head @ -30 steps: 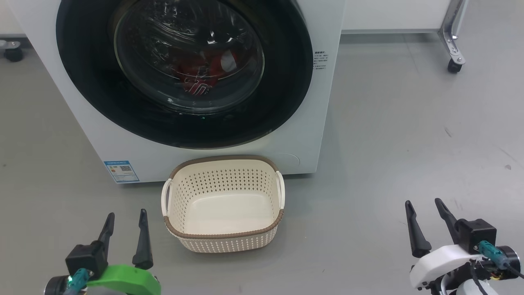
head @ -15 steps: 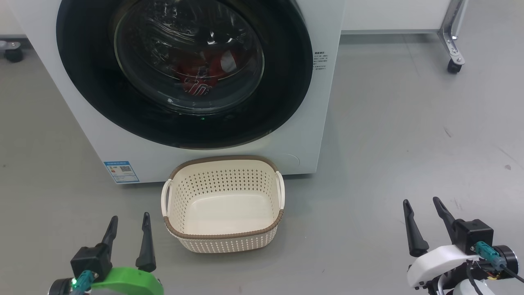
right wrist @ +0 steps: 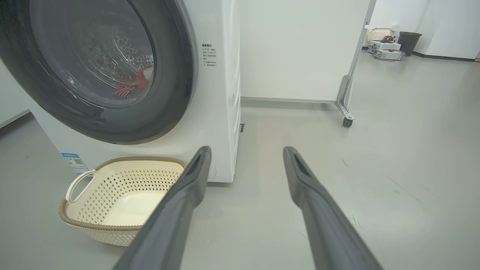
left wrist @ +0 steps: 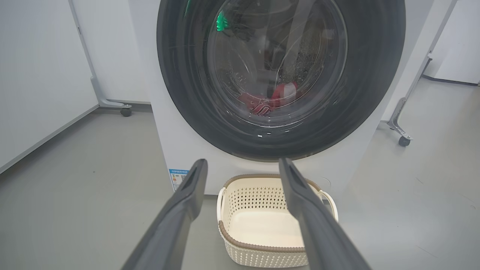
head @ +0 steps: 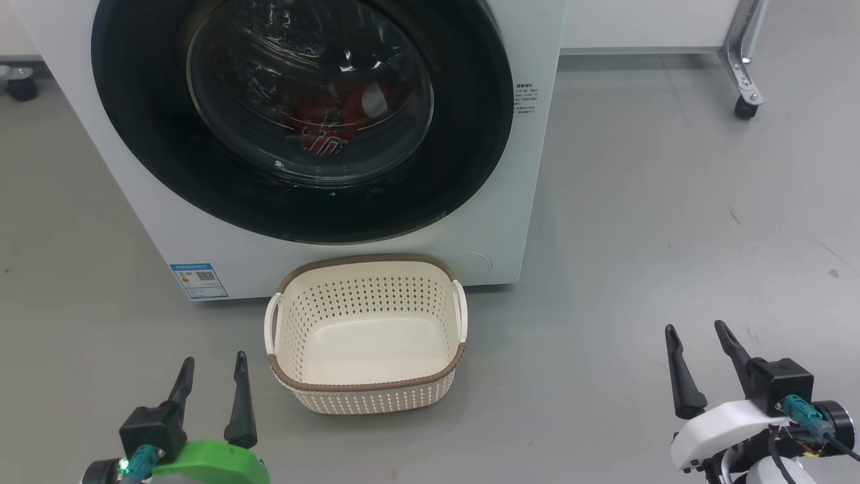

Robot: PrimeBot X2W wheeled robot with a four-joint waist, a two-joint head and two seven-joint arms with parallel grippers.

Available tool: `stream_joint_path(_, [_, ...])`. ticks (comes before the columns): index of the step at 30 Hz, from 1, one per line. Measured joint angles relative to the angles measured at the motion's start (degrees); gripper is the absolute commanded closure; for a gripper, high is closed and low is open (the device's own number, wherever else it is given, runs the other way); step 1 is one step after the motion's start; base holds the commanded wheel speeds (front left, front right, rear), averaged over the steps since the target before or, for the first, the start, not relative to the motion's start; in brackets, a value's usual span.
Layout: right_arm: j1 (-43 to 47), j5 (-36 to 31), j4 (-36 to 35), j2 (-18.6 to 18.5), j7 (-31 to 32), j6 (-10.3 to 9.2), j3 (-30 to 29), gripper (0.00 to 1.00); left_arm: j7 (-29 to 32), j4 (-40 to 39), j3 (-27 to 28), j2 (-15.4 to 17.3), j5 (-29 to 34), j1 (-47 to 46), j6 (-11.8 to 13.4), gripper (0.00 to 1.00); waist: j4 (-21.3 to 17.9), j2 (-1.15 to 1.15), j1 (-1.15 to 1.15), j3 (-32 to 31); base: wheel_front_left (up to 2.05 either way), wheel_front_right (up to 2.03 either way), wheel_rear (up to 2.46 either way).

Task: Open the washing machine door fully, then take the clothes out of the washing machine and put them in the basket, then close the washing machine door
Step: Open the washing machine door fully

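Head view: basket [head: 366, 259] lies between left hand [head: 214, 358] and right hand [head: 694, 327].

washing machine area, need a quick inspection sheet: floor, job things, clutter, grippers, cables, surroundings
surface: grey floor, faint scuffs
job's things: washing machine white; washing machine door looks shut; clothes red, inside behind the glass; basket empty, on the floor before the machine
clutter: dark bin and loose equipment by the far wall
grippers: left gripper open, empty; right gripper open, empty
cables: black cable at the right wrist
surroundings: white panel on a castor foot, right of the machine
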Motion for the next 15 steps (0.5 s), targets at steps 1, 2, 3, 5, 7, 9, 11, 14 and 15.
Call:
stream_joint_path(1, [0.01,0.0,0.0,0.01,0.0,0.0,-0.09,0.0,0.0,0.05,0.01,-0.02,0.05,0.0,0.0,0.0,0.01,0.0,0.0,0.0,0.0,0.0,0.0])
stream_joint_path(2, [0.01,0.0,0.0,0.03,-0.01,0.0,-0.18,0.0,0.0,0.11,0.04,-0.07,0.05,0.0,0.0,0.0,0.03,0.0,0.0,-0.01,0.0,0.0,0.0])
stream_joint_path(3, [0.01,0.0,0.0,0.05,0.0,0.0,-0.25,0.0,0.0,0.14,0.08,-0.1,0.05,0.0,0.0,0.0,0.04,0.0,0.0,-0.01,0.0,0.0,0.0])
stream_joint_path(5, [0.01,-0.08,-0.01,0.07,0.0,0.0,-0.4,0.0,0.0,0.19,0.14,-0.15,0.07,0.0,-0.01,0.0,0.06,0.0,0.0,0.0,0.0,0.0,0.0])
stream_joint_path(7, [0.01,-0.37,-0.01,0.08,0.0,0.0,-0.56,0.54,0.0,0.29,0.27,-0.2,0.16,0.0,-0.02,0.0,0.08,0.0,0.0,0.01,0.0,0.0,0.0])
stream_joint_path(9, [0.02,-0.47,-0.2,0.2,-0.01,0.02,-0.81,1.0,0.0,0.35,0.41,-0.24,0.35,0.0,-0.02,0.0,0.1,0.0,0.0,0.02,0.0,0.0,0.0])
stream_joint_path(11, [0.02,-0.47,-0.34,0.29,-0.01,0.08,-0.86,1.0,0.0,0.38,0.51,-0.33,0.49,0.0,-0.02,0.0,0.11,0.0,0.0,0.04,0.0,0.0,0.0])
stream_joint_path(14, [0.04,-0.47,-0.41,0.31,-0.01,0.15,-1.04,1.0,0.0,0.46,0.58,-0.37,0.93,0.0,-0.02,0.0,0.12,0.0,0.0,0.07,0.0,0.0,0.0])
stream_joint_path(15, [0.05,-0.45,-0.45,0.33,-0.01,0.16,-1.13,1.0,0.0,0.47,0.62,-0.41,1.0,0.0,-0.08,0.0,0.13,0.0,0.0,0.08,0.0,0.0,0.0])
